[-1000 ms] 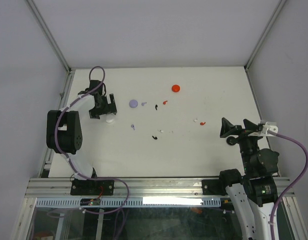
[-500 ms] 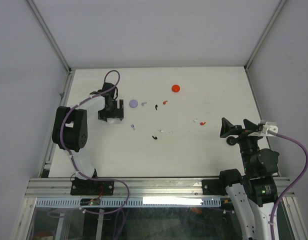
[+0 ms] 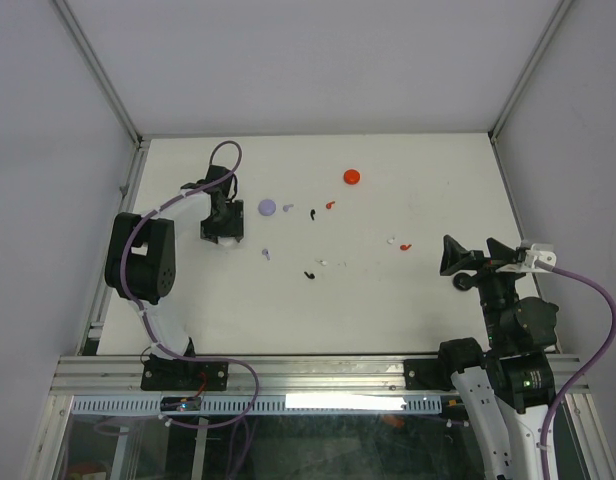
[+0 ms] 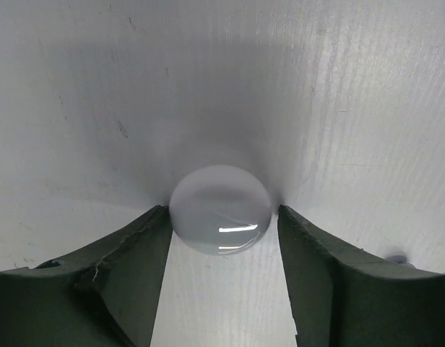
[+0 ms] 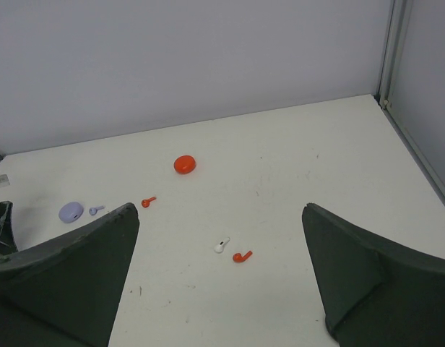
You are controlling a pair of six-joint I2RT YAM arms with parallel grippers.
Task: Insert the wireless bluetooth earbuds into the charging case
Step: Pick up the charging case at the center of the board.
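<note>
The right end effector (image 3: 470,252) sits nearest, fingers wide apart. Across the white tabletop (image 3: 388,310), tiny stemmed red, lilac, black and white plastic earbuds (image 5: 241,256) lie loose. Farther left, the left end effector (image 3: 224,230) brackets the glossy round white charging case (image 4: 221,218). I cannot tell if it is clamped; best keep it centred and squeeze gently.

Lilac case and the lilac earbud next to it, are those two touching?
Apart. The top view shows bare table between the lilac case and the lilac earbud; the right wrist view shows the same gap.
</note>
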